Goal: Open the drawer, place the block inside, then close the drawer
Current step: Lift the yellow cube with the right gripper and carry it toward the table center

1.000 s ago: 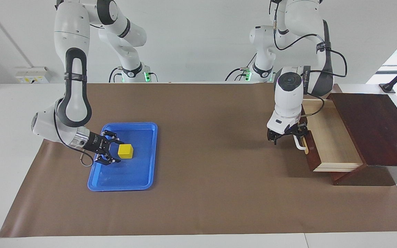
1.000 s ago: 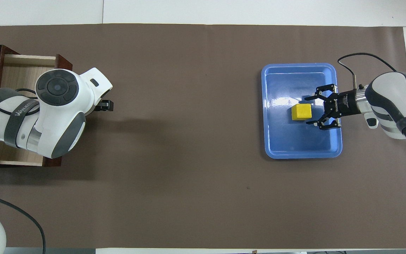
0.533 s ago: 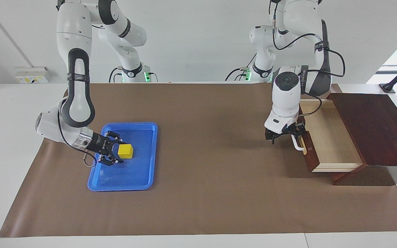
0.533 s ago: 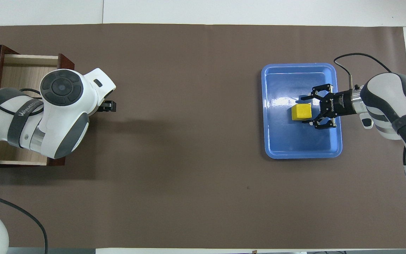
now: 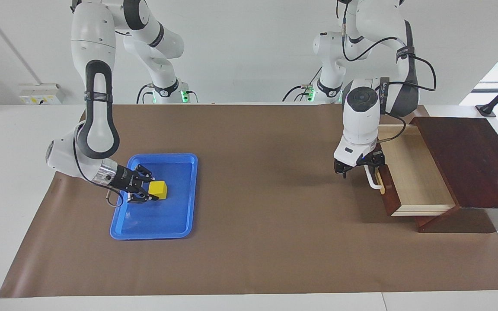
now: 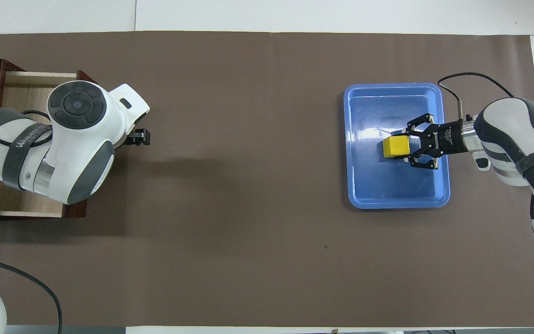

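Right tool (image 5: 149, 193) has now clamped the block (image 5: 158, 189)

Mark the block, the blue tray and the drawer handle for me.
block (image 6: 396, 146): overhead view, on its yellow top face.
blue tray (image 6: 387, 185): overhead view, on bare floor of the tray, nearer the robots than the block.
drawer handle (image 5: 373, 178): facing view, on the white bar.

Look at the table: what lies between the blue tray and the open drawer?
Nothing: between the blue tray and the drawer there is only bare brown mat, clearest in the overhead view.
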You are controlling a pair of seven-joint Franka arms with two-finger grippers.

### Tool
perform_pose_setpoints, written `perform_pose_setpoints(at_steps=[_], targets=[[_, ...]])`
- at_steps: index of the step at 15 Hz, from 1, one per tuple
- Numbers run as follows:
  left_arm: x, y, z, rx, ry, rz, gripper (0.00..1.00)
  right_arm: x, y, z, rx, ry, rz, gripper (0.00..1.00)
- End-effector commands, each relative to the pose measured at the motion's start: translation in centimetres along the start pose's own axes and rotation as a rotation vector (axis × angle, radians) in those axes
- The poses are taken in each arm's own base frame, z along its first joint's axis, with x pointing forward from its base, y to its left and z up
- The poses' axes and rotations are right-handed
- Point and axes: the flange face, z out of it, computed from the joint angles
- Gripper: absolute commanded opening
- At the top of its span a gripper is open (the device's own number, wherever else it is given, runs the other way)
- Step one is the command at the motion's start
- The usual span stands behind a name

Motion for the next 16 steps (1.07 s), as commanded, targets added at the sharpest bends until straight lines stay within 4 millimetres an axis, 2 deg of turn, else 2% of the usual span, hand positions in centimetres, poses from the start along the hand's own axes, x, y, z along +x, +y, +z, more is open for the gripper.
perform_pose_setpoints(at_steps=[1, 2, 7, 10, 14, 16], targets=[[1.0, 0.2, -2.2, -0.021, -0.038, -0.036, 1.00, -0.3, 0.7, -0.3, 0.025, -0.010, -0.030, 0.06], [1.1, 0.1, -2.7, -0.042, -0.044, -0.052, 1.00, -0.4, 0.7, -0.2, 0.025, -0.010, -0.031, 0.00], [1.5, -1.5, -5.4, -0.106, -0.111, -0.145, 1.00, -0.6, 0.3, -0.5, 0.036, -0.004, -0.035, 0.00], [1.6, -3.4, -6.2, -0.168, -0.152, -0.287, 1.00, -2.4, -1.6, -1.8, 0.052, -0.014, -0.043, 0.00], [2.0, -3.8, -8.8, -0.197, -0.172, -0.584, 1.00, -8.1, -5.4, -1.9, 0.055, -0.024, 0.001, 0.00], [2.0, -3.7, -9.6, -0.237, -0.200, -0.746, 1.00, -13.1, -8.1, -1.7, 0.001, -0.031, 0.000, 0.00]])
